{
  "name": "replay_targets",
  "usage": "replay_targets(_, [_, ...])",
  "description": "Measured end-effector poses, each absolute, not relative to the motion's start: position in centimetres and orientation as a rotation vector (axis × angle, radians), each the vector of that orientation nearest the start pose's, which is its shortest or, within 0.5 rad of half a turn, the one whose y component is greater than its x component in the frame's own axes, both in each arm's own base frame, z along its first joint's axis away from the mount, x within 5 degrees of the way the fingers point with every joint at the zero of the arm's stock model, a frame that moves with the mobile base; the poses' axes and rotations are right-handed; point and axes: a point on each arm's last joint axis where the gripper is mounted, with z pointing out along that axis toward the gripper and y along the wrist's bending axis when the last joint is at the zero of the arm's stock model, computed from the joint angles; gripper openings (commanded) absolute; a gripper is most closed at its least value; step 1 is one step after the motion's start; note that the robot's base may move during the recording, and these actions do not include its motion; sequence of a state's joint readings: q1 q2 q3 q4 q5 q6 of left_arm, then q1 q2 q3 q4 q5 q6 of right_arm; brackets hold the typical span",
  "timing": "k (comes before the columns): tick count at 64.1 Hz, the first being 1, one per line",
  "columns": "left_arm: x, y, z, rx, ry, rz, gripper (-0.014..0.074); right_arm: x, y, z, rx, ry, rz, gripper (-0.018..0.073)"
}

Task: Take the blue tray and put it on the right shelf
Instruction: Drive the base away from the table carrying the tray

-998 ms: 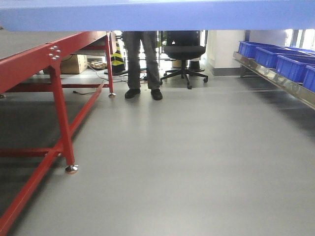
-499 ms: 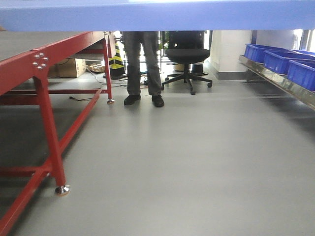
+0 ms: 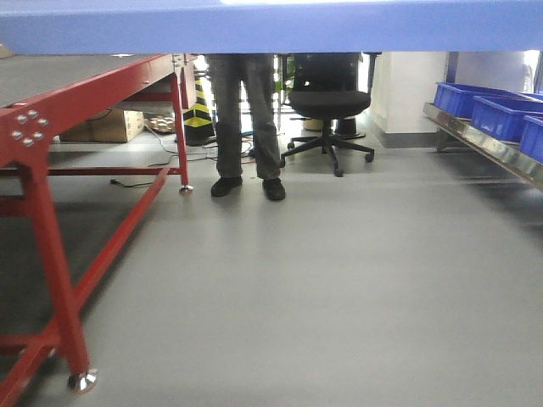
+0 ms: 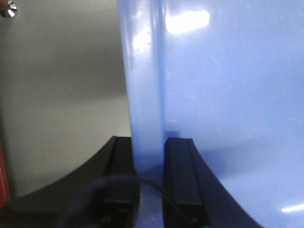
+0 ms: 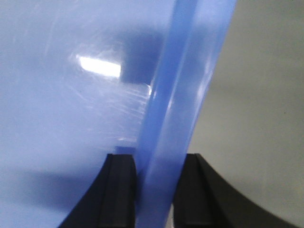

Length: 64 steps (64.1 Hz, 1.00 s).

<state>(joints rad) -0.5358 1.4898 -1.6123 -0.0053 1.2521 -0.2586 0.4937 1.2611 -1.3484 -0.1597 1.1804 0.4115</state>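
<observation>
The blue tray (image 3: 271,25) spans the top of the front view, held in the air above the grey floor. My left gripper (image 4: 149,152) is shut on the tray's left rim (image 4: 145,95), one finger on each side of it. My right gripper (image 5: 154,171) is shut on the tray's right rim (image 5: 185,95) in the same way. The tray's glossy light-blue floor fills the right of the left wrist view and the left of the right wrist view. The right shelf (image 3: 484,144), with its shiny steel front rail, runs along the right edge of the front view.
A red-framed table (image 3: 85,93) with a dark mat stands on the left, its near leg (image 3: 55,280) close by. A person's legs (image 3: 246,119) and a black office chair (image 3: 327,106) stand ahead. Dark blue bins (image 3: 496,110) sit on the shelf.
The view has moved forward: the red table leg and the shelf with its bins have slid toward the frame edges. Both grippers keep hold of the tray.
</observation>
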Motion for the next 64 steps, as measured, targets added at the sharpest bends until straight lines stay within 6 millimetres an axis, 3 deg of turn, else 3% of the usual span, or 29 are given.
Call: replay_targets(64, [25.87, -15.58, 40.26, 0.364, 2.623, -0.304, -0.0048, 21.99, 10.27, 39.31, -0.129, 2.556, 0.128, 0.0056])
